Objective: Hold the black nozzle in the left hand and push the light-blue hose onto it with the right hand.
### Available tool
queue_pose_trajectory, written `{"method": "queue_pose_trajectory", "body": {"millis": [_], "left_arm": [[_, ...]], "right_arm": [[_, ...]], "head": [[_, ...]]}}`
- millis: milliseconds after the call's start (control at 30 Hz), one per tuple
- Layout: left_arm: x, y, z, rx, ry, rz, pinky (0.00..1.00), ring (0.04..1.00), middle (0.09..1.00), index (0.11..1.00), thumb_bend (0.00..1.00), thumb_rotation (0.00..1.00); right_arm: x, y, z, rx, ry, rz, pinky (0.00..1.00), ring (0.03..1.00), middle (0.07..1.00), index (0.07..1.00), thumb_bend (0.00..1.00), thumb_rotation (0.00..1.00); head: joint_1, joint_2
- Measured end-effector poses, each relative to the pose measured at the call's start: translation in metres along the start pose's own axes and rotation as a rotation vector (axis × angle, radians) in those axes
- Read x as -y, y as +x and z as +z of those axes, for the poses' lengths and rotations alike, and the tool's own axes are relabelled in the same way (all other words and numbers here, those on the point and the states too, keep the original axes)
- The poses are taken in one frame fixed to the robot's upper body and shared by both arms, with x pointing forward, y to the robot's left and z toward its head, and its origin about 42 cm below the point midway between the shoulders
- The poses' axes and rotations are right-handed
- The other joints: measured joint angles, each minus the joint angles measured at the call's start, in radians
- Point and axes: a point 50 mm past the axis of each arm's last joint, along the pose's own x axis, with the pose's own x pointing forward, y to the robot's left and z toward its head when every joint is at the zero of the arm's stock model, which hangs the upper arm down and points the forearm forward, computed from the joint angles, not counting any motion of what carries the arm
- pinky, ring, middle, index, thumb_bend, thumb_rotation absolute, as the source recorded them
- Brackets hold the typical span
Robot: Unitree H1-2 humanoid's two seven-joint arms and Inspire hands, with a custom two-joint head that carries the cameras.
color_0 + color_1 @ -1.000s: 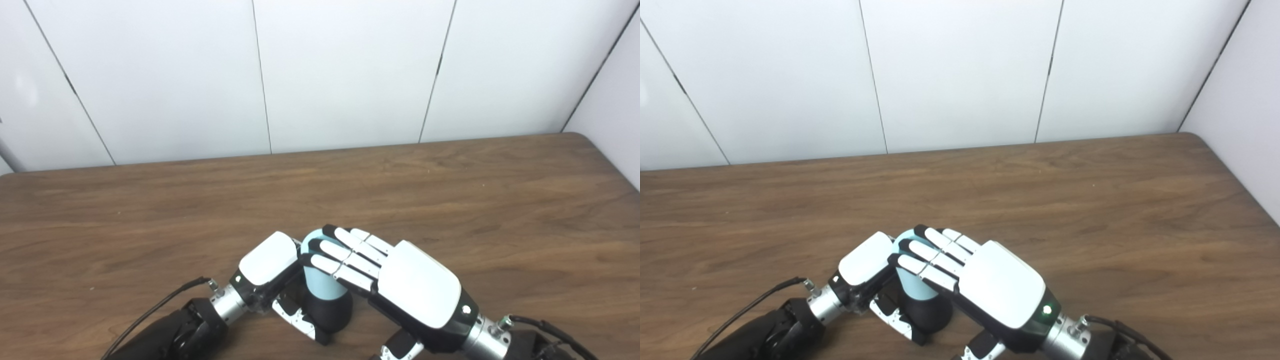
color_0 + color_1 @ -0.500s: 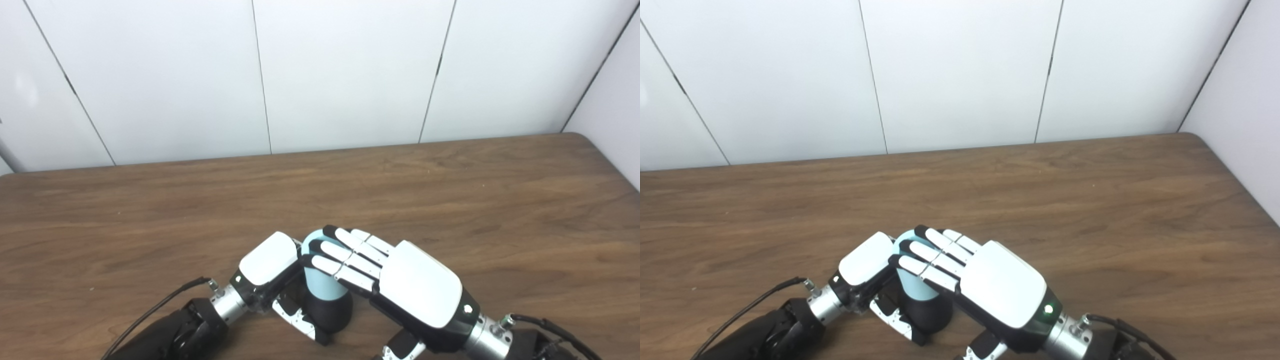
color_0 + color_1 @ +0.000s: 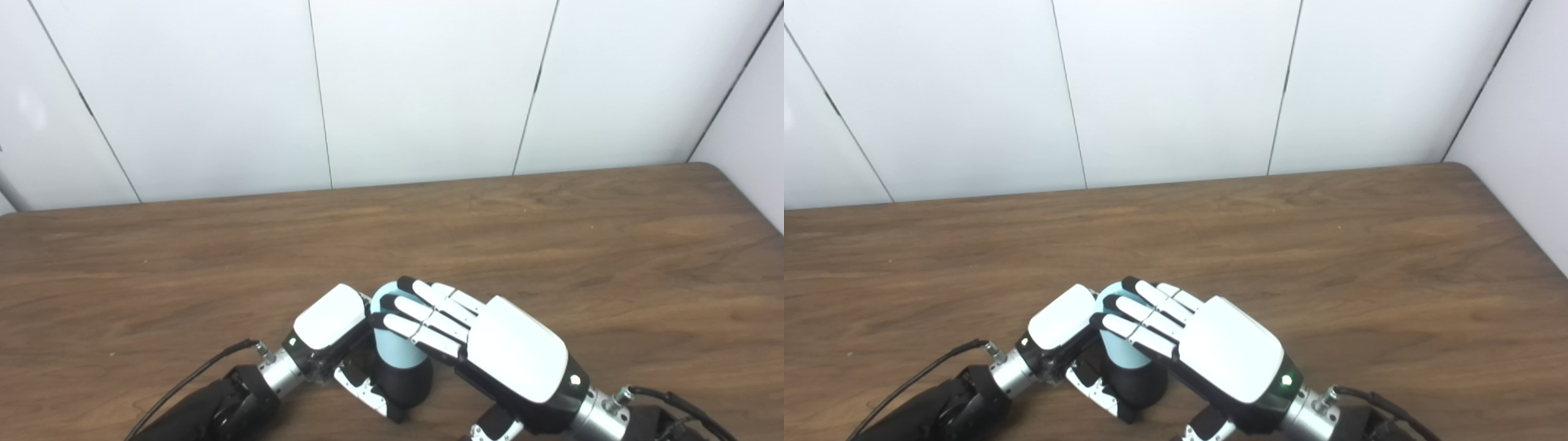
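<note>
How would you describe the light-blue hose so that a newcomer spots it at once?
Look at the near edge of the wooden table, where the two hands meet. The light-blue hose stands between them, above the black nozzle; it is the only pale blue thing there.

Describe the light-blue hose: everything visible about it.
The hose is a short, smooth, pale-blue cylinder with a matte, plastic-like look and a rounded top. It stands nearly upright near the table's front edge, its lower end meeting the bulbous black nozzle. The right robot hand lays its fingers over the top; the left robot hand presses against its left side. Much of it is hidden.
</note>
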Motion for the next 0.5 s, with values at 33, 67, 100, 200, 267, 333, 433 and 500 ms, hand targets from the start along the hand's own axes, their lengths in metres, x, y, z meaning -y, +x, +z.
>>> {"method": "queue_pose_trajectory", "body": {"millis": [33,67,100,200,267,333,433,500], "left_arm": [[0.0000,0.0000,0.0000,0.000,0.000,0.000,0.41,0.504,0.492,0.479,0.52,0.00],[0.0000,0.0001,0.0001,0.000,0.000,-0.001,0.41,0.504,0.492,0.479,0.52,0.00],[0.0001,0.0001,0.0001,0.001,0.000,-0.001,0.41,0.505,0.493,0.479,0.52,0.00],[0.0001,0.0002,0.0002,0.002,-0.001,-0.002,0.41,0.507,0.493,0.478,0.52,0.00],[0.0001,0.0000,0.0001,0.002,-0.003,-0.002,0.41,0.508,0.493,0.479,0.52,0.00],[0.0001,0.0000,0.0001,0.003,-0.006,-0.003,0.41,0.509,0.493,0.479,0.52,0.00],[0.0002,0.0000,0.0002,0.005,-0.007,-0.004,0.41,0.508,0.492,0.480,0.52,0.00],[0.0002,-0.0001,0.0001,0.005,-0.008,-0.004,0.42,0.511,0.493,0.479,0.52,0.00]], "right_arm": [[-0.0002,-0.0003,0.0002,-0.001,0.001,-0.001,0.87,0.930,0.940,0.881,0.86,0.96],[-0.0004,-0.0007,0.0004,-0.001,0.004,-0.002,0.87,0.929,0.939,0.880,0.86,0.96],[-0.0006,-0.0010,0.0005,-0.002,0.006,-0.002,0.87,0.930,0.940,0.881,0.86,0.96],[-0.0023,-0.0033,0.0017,-0.006,0.015,0.004,0.87,0.930,0.939,0.878,0.86,0.94],[-0.0023,-0.0043,0.0026,-0.006,0.019,0.005,0.86,0.927,0.935,0.878,0.87,0.94],[-0.0023,-0.0044,0.0027,-0.006,0.019,0.005,0.86,0.925,0.933,0.878,0.87,0.94],[-0.0024,-0.0045,0.0028,-0.006,0.022,0.005,0.87,0.931,0.940,0.881,0.88,0.93],[-0.0026,-0.0047,0.0028,-0.008,0.025,0.005,0.88,0.934,0.941,0.884,0.88,0.93]], "head": [[0.000,0.000],[0.000,0.000],[0.000,0.000],[0.000,0.000],[0.000,0.000],[0.000,0.000],[0.000,0.000],[0.000,0.000]]}}
